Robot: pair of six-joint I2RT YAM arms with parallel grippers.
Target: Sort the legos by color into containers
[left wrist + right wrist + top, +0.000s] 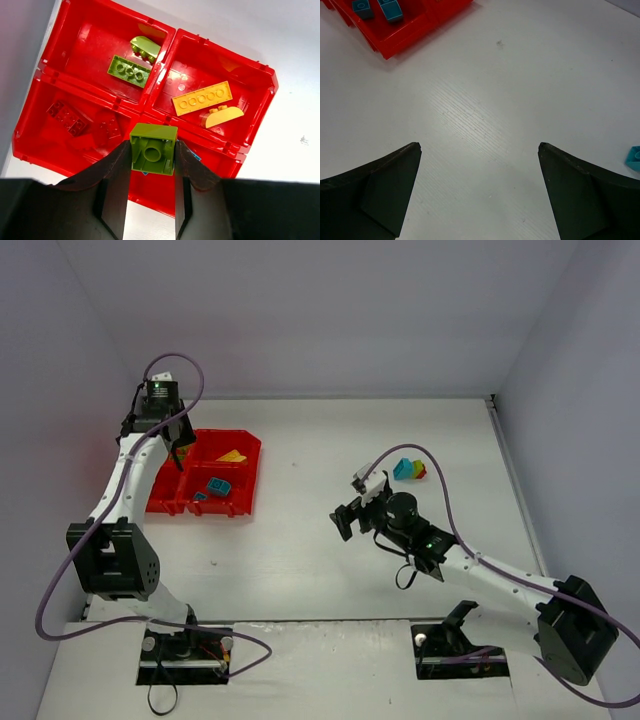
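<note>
Lime square brick (153,149), hollow underside showing, pinched by left gripper (152,156) over glossy red tray (260,100); right gripper (479,146) spread wide

White arms (125,475), black joints (112,558), purple cables (176,355)

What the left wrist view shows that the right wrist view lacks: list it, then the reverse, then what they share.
Only the left wrist view: the left gripper shut on a lime green brick, plus two lime green bricks, two yellow bricks and red bricks in separate compartments of the red tray. Only the right wrist view: the right gripper open over the white table, two teal bricks in the tray, and a loose teal brick at the right edge. Both: the tray and the table.
</note>
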